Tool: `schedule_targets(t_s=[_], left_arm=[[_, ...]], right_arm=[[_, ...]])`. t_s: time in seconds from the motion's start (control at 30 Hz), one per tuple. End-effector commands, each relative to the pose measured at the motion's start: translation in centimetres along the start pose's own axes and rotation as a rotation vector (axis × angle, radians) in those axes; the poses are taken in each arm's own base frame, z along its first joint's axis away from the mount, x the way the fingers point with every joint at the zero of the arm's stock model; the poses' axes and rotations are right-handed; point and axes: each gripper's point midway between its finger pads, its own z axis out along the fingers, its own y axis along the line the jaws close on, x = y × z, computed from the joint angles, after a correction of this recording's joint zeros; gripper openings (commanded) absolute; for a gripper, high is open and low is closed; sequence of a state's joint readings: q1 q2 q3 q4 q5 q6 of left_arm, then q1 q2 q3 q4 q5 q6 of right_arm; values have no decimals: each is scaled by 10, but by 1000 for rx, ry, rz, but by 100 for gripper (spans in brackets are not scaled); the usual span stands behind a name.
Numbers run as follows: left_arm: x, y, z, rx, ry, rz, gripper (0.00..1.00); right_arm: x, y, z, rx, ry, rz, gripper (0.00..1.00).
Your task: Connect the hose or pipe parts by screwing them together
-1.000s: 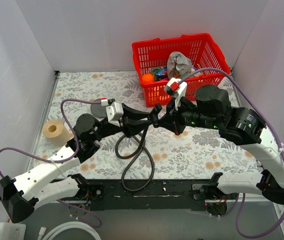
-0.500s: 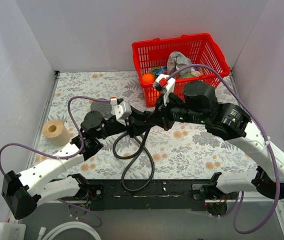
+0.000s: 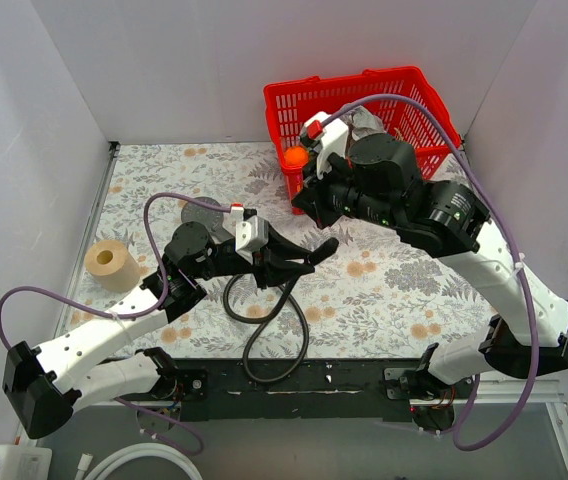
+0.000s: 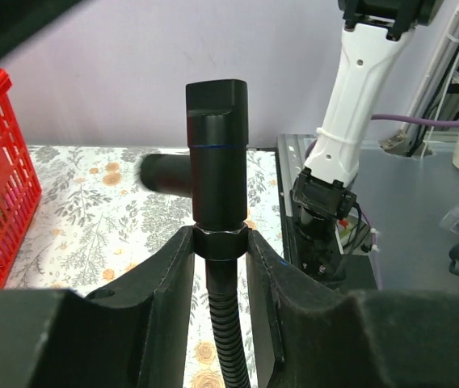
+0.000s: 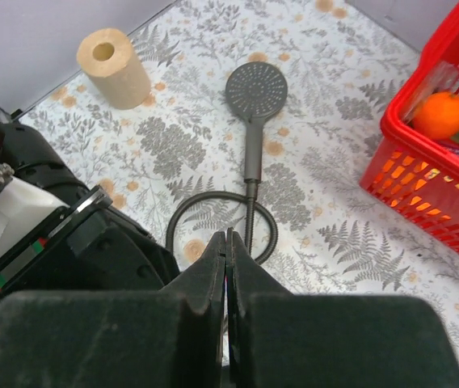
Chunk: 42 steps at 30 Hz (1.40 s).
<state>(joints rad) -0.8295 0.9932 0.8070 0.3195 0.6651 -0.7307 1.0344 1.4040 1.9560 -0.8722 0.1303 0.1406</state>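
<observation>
The left gripper (image 4: pixel 220 242) was clamped narrowly on the nut of a thin black ribbed flexible hose (image 4: pixel 228 339), with a black cylindrical fitting (image 4: pixel 216 153) standing up out of its jaws. From above, the hose looped across the floral table cloth (image 3: pixel 404 290) toward 6 o'clock of that gripper. The grey plastic hand shower head (image 5: pixel 255 83) lay flat at about 10 o'clock of it, disc face up and handle pointing to about 5 o'clock. The hose appeared to meet the handle's end, though how tightly it was threaded could not be told.

The right gripper (image 5: pixel 226 242) was pinched fully shut on nothing, raised near the red plastic basket (image 3: pixel 419 95) at 1 o'clock.

The risks were judged as follows:
- Any pull by the left arm could tauten the loop and drag or twist the shower head.
- With only one part held, turning could cross-thread the joint or merely spin the hose.
</observation>
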Motion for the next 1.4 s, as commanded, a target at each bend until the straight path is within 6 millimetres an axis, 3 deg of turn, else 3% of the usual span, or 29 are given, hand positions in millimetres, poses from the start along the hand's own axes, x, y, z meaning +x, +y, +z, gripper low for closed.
schedule_targets(t_s=[0.0,0.23,0.37,0.47,0.5,0.63,0.67,0.7,0.73,0.83,0.87,0.97,1.03,1.07,1.23,1.27,1.3,1.33,1.37], left_arm=[[-29,-18,-4,78,-54,75,0],[-44,-19,-5,72,-100,90,0],[-58,-21,-6,65,-135,91,0],[-49,-11,-4,19,-106,85,0],[-41,2,-2,-35,-82,97,0],[25,33,-6,-146,87,144,0],[47,38,-9,-165,135,140,0],[62,43,-11,-180,171,146,0],[85,54,-13,-208,237,169,0],[130,69,-20,-237,362,214,0],[152,73,-21,-227,414,217,0],[191,83,-21,-214,523,227,0],[201,92,-16,-219,555,221,0],[217,94,-16,-201,594,222,0],[243,98,-13,-187,668,228,0],[247,98,-12,-188,680,225,8],[256,97,-16,-189,714,199,23],[258,96,-16,-186,722,191,28],[258,96,-16,-193,723,187,40]], right_arm=[[-26,-17,-24,91,-72,-36,1],[-15,-39,-34,198,-66,-50,1],[11,-52,-34,244,-36,-48,1],[29,-64,-39,292,-35,-26,1],[30,-68,-47,307,-51,-17,1],[59,-90,-52,429,-36,30,2],[62,-93,-59,442,-55,58,12],[63,-94,-60,450,-74,71,16],[77,-100,-59,483,-53,74,18],[89,-109,-68,537,-71,124,38],[96,-110,-68,542,-64,139,53],[112,-112,-67,561,-35,163,77],[120,-113,-66,571,-25,190,90],[129,-113,-64,570,-11,194,90],[157,-113,-53,576,56,241,94],[163,-114,-49,577,77,245,94],[172,-115,-45,580,104,245,94],[176,-116,-43,580,115,257,95],[181,-117,-40,587,136,258,95]])
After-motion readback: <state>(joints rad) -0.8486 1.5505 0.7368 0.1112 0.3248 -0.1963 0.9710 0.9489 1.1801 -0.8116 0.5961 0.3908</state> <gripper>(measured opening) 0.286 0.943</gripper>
